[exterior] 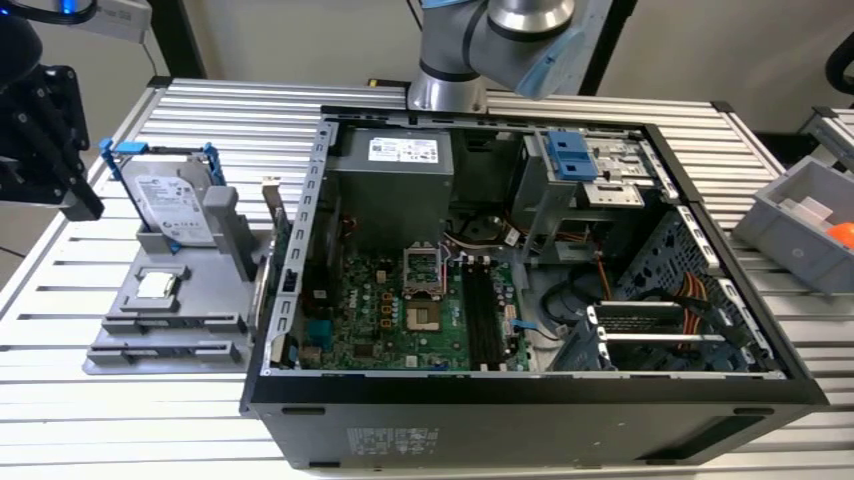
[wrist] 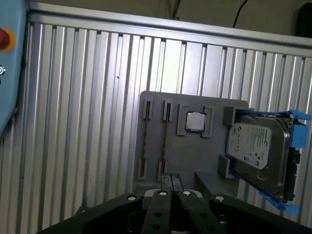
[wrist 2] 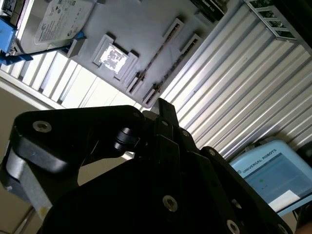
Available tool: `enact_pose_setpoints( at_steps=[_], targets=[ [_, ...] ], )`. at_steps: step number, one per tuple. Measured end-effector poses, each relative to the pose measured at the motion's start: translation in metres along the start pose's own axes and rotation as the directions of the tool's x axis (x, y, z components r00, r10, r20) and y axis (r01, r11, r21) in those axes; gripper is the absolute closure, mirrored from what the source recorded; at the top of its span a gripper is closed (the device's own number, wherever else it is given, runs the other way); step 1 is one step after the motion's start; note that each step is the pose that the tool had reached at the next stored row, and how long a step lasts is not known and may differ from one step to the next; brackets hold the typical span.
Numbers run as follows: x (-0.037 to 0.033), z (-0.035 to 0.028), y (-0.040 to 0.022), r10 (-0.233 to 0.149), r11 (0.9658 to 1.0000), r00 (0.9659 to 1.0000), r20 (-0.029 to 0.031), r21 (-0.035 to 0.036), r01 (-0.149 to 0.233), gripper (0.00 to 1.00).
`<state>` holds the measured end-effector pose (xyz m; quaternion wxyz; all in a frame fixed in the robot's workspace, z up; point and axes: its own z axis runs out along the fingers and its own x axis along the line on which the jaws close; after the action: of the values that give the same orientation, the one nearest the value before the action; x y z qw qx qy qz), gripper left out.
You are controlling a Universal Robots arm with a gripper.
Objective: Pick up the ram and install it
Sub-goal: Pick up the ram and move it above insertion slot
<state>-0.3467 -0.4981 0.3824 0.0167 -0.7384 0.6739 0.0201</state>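
The ram [wrist: 165, 141] stands on its thin edge in a flat grey plastic fixture [wrist: 195, 156]. It shows as a long, narrow, dark strip. Each end sits in a small raised bracket, and its long axis runs parallel to the short side of the silver hard drive in a blue frame [wrist: 256, 151]. In the second wrist view the ram [wrist 2: 155, 56] lies just beside a small square silver chip [wrist 2: 114, 56]. A second thin strip [wrist: 145, 139] lies parallel next to it. The black gripper [wrist: 171, 179] hangs above the ribbed aluminium table [wrist: 87, 97], its jaws pressed together and empty. The open black computer case [exterior: 534, 400] stands just beside the fixture.
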Motion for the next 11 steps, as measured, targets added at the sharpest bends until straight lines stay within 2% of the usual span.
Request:
enact_pose_setpoints(
  at_steps=[8, 11],
  targets=[
    [0.0001, 0.0007, 0.0, 0.002, 1.0, 1.0, 0.0007, 0.0003, -0.002, 1.0],
    [0.0002, 0.0009, 0.0, 0.016, 0.9999, 0.9999, 0.0008, 0.0009, -0.016, 1.0]
  ],
)
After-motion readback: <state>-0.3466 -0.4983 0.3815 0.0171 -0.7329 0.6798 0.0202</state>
